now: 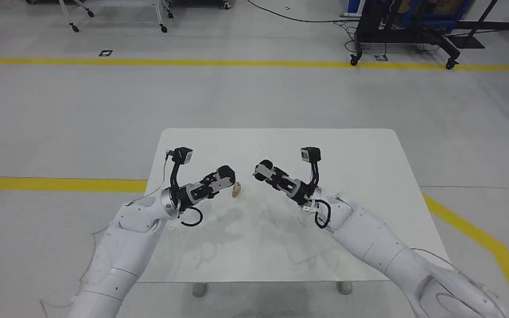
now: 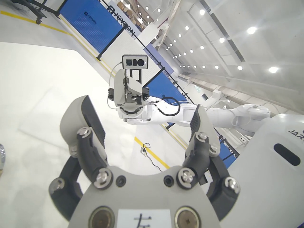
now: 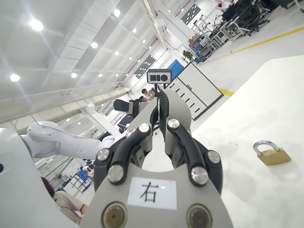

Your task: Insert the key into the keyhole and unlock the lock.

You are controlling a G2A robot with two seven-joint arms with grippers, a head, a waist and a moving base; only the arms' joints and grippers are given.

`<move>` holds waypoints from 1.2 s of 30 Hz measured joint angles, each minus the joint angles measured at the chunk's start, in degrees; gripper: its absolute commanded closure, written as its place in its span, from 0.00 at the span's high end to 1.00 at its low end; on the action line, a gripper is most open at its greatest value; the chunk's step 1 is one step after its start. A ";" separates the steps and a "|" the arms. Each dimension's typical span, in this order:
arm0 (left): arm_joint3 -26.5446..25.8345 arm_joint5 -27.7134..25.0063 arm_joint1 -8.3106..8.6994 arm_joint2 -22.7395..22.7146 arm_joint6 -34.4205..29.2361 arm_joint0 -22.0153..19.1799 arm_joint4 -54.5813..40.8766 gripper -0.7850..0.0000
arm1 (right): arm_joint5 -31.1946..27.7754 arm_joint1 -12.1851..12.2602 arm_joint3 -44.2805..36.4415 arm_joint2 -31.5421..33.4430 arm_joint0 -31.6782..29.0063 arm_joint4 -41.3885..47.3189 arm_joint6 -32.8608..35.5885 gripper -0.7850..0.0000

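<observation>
Grey workshop floor with yellow lines (image 1: 238,61) lies all round a white bench (image 1: 358,159), and both arms come in over its near half, tips facing each other and a little apart.

On the left, the left pincer (image 1: 227,172) hangs well above the bench with its jaws spread wide. Its two ribbed black pads (image 2: 91,117) stand well apart with nothing between them.

Below that pincer's tip, on the side nearer the robot, the lock (image 1: 236,189) lies flat on the bench. It is a small brass padlock with a silver shackle, and neither pincer touches it.

Further right, the right pincer (image 1: 260,168) points across at the left one, clear of the bench top. Its pads (image 3: 163,106) are pressed together along their whole length. I cannot tell whether anything thin is caught between them.
</observation>
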 measured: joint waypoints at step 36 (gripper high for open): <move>2.40 4.54 -0.45 5.89 7.52 -4.04 12.89 0.00 | 0.00 -13.72 16.71 18.48 -0.72 7.45 33.88 0.00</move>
